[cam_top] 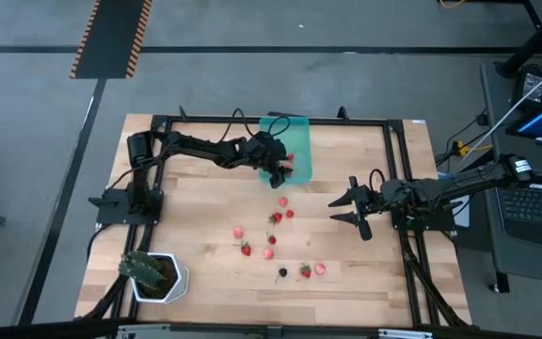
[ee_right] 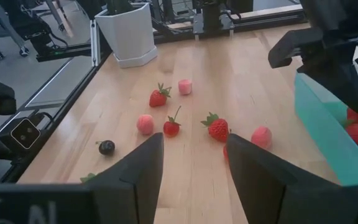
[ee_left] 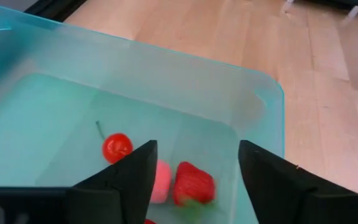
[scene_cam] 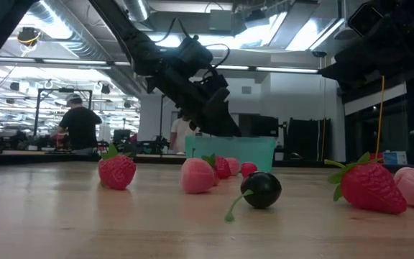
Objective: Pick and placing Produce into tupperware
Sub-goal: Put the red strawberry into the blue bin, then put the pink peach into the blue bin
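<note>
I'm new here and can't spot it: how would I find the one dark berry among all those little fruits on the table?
Start at the wooden table and look to its front edge, the side with the white plant pot. Among the loose fruits there, the dark berry lies just left of a red strawberry. It is the only black, round fruit; the fruits around it are red or pink.

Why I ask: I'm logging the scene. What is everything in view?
loose fruit: about nine, red and pink, middle of the table
dark berry: one, black, near edge
fruit in tupperware: at least three, red and pink
tupperware: one, teal, far middle
pot: one, white with green plant, near-left corner
table: one, light wood
people: two, one in a dark top and one in a light top, room behind
left gripper: open, over the tupperware
right gripper: open, empty, over the table's right side
</note>
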`<state>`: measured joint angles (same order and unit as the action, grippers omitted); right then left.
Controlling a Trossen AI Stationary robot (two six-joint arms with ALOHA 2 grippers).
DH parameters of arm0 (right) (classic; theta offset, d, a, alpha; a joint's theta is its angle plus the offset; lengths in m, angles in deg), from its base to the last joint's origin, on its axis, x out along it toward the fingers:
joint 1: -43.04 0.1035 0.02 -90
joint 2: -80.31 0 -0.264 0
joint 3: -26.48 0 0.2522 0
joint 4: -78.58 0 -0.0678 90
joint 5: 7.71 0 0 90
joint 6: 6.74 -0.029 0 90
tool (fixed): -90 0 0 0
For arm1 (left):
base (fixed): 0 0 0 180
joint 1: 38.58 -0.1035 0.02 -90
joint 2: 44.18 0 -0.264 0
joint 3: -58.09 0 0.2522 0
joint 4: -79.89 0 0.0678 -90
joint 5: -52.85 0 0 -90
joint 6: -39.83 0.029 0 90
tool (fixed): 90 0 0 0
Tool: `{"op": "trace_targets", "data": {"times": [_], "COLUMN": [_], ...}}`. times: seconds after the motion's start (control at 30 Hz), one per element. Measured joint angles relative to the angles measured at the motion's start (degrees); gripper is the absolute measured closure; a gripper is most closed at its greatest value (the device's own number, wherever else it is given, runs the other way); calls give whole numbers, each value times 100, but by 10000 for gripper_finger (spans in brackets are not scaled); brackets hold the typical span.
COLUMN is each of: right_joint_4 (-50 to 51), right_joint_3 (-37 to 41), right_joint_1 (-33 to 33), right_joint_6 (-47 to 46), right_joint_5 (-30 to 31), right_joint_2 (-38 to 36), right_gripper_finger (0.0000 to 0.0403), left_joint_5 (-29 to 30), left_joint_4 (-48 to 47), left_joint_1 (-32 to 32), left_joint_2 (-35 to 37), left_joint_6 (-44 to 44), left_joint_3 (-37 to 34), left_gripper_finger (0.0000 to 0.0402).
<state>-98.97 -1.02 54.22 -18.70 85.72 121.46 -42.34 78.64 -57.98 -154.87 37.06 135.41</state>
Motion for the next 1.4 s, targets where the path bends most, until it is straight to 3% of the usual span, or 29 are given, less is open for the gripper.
{"op": "trace_targets", "data": {"times": [0.27,0.53,0.7,0.93,1.4], "right_joint_4": [7,69,68,2,-183], "right_joint_3": [0,2,4,4,4], "right_joint_1": [0,0,0,-2,-2], "right_joint_6": [4,4,8,1,23], "right_joint_5": [-1,-1,-1,-1,-1], "right_joint_2": [0,0,0,0,0], "right_gripper_finger": [225,225,225,225,225], "left_joint_5": [-35,-61,-73,-58,160], "left_joint_4": [8,-428,-840,-675,1569], "left_joint_1": [11,77,504,1107,1921], "left_joint_2": [40,674,1084,1502,3262], "left_joint_6": [38,232,491,698,328], "left_joint_3": [-2,-7,-7,-69,-2669], "left_gripper_finger": [173,171,175,171,172]}}
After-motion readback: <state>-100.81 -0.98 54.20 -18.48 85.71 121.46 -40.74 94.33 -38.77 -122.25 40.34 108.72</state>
